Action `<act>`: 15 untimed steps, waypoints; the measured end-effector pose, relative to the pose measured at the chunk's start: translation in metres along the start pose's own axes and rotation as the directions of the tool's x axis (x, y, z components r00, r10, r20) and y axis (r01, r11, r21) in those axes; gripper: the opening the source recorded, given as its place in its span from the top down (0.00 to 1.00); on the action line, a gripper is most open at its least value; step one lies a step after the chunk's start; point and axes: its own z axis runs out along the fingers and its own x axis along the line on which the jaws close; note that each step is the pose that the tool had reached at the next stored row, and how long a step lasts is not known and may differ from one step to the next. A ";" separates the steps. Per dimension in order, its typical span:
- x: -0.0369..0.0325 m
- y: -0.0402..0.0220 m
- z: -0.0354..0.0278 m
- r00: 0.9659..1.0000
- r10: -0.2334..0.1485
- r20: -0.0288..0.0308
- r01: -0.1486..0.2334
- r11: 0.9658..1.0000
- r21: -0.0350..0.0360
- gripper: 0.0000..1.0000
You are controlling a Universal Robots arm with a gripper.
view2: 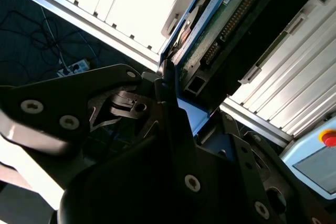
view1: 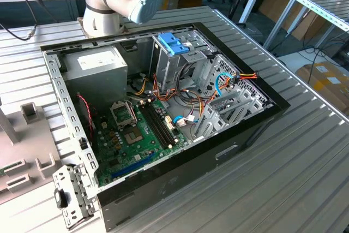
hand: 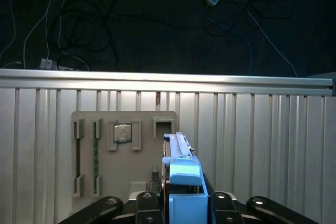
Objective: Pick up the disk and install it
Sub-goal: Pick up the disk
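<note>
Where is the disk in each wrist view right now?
First wrist view: disk edge-on, rising from the tool, in front of the grey parts tray.
Second wrist view: disk's circuit-board side shows, stretching away from the tool.
Shared landmark: the ribbed metal table behind it, also under the computer in the exterior view.

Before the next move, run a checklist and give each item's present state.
1. Disk at the tool: ok, it stands edge-on there in the first wrist view.
2. Disk lifted off the parts tray: cannot tell.
3. Case open on top: ok in the exterior view.
4. Bay under the blue latch free: cannot tell.
5. Cables out of the way: not ok; they loop among the bays and may snag.
</note>
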 end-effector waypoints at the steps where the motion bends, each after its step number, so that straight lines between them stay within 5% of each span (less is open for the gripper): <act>1: -0.0001 0.0001 -0.0024 1.000 0.000 0.000 0.000 1.000 0.000 0.63; 15: -0.0005 0.0002 -0.0101 1.000 0.000 0.001 0.000 1.000 0.000 0.63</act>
